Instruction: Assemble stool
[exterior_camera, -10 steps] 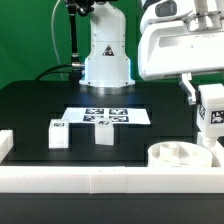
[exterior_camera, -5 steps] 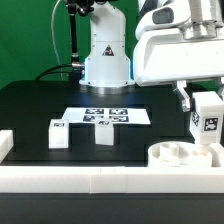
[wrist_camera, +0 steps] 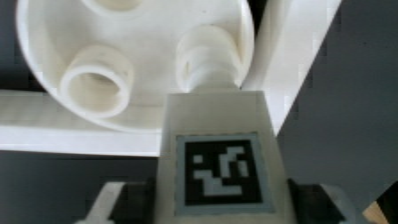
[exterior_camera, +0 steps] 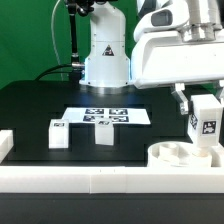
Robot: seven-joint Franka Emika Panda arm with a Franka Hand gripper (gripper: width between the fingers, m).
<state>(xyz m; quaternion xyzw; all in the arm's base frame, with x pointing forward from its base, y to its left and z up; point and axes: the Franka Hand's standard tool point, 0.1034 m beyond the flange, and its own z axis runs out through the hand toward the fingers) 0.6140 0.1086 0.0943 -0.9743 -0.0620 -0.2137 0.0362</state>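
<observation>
Now, at the exterior view's right, the pincer (exterior_camera: 205, 106) is clenched on the held leg (exterior_camera: 208, 128), a blocky white piece kept upright with its black-and-white tag facing the camera; it hangs over the far right rim of the seat (exterior_camera: 178, 154), and whether the two touch cannot be told. The seat is a round, shallow white disc lying on the black counter (exterior_camera: 40, 105), just behind the long white border rail (exterior_camera: 100, 181) at the near edge. In the wrist view the leg's lower end points toward a raised tubular socket (wrist_camera: 98, 90) inside the disc.

Two loose legs stand well apart from the seat toward the exterior view's left, one (exterior_camera: 58, 133) and another (exterior_camera: 103, 131), just in front of the marker board (exterior_camera: 105, 116).

The parts look like hard, smooth plastic, so they are probably stiff, light and a little slippery, not fragile. The leg's flat opposite faces suit the pincer best, gripped high so the lower end stays free to enter a socket. The seat is likely light enough to slide under a push – the rail beside it may help brace it – and is best pressed on straight down rather than sideways.
</observation>
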